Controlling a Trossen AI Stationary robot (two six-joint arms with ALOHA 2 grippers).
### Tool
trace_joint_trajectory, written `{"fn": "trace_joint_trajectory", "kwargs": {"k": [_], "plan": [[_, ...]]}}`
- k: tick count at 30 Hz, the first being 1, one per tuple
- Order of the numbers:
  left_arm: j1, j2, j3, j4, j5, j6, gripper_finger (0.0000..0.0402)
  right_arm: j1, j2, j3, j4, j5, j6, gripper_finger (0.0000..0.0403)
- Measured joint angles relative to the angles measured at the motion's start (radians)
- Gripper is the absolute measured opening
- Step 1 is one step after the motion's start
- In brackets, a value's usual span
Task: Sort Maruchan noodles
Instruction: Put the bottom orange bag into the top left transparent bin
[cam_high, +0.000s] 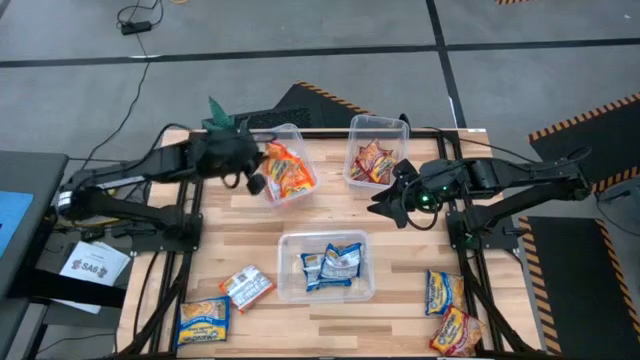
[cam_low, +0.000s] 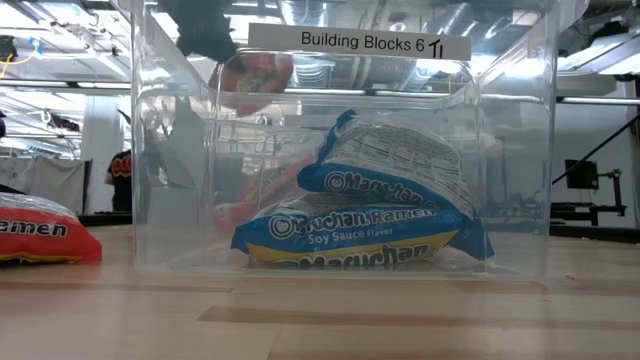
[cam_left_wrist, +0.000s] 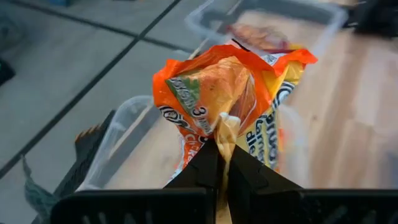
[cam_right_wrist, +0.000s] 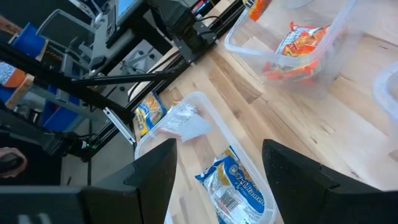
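- An orange packet is pinched by its crimped edge in the left claw, whose fingers are closed on it; it is held over the clear tub at the counter's far left, where an orange packet is seen.
- The right claw is held wide and empty above the counter, between the far right tub and the middle tub.
- Blue-white packets are seen in the middle tub, red-orange packets in the far right tub.
- Loose packets are left at both near corners.
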Motion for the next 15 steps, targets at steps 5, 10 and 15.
{"fn": "trace_joint_trajectory", "kwargs": {"k": [5, 10, 15], "plan": [[0.071, 0.073, 0.0, 0.02, 0.018, 0.001, 0.0016, 0.0, 0.0, 0.0, 0.0, 0.001, 0.0, 0.026], [0.082, 0.117, 0.0, 0.022, 0.014, 0.016, 0.0067, 0.0, 0.0, 0.0, 0.0, 0.023, 0.001, 0.026], [0.085, 0.115, 0.0, 0.024, -0.003, -0.018, 0.0142, 0.0, 0.0, 0.0, 0.0, 0.024, 0.001, 0.026]]}}
